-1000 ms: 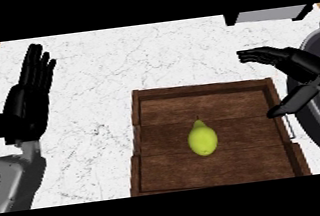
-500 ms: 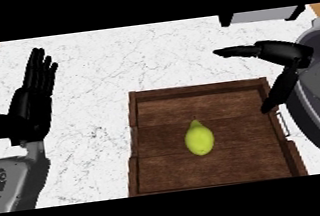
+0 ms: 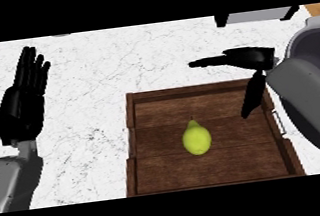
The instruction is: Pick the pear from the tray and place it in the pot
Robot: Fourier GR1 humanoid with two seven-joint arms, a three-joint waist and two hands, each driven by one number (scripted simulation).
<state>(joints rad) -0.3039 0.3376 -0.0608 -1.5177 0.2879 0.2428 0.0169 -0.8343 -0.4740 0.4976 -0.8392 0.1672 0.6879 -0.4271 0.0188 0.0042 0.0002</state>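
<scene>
The pear lies on the floor of the wooden tray, near its middle, stem end towards the far rim. Nothing touches it. The tray sits on the pale marbled worktop, and its near rim meets the bottom of the view.

The right hand hangs over the tray's far right corner. Its fingers are spread straight, pointing left just beyond the far rim, and its thumb reaches down over the tray's right side. It is open and holds nothing, well apart from the pear.

Right of the tray, the grey right forearm fills the edge of the view and leaves the tray's right handle uncovered. A curved grey shape shows behind it. I cannot tell whether that is the pot's rim or more of the arm.

Left of the tray, well apart from it, the left hand rests open with its fingers up.

Beyond the tray's far right corner, a grey thing with dark ends is cut off at the top of the view, too little of it showing to name.
</scene>
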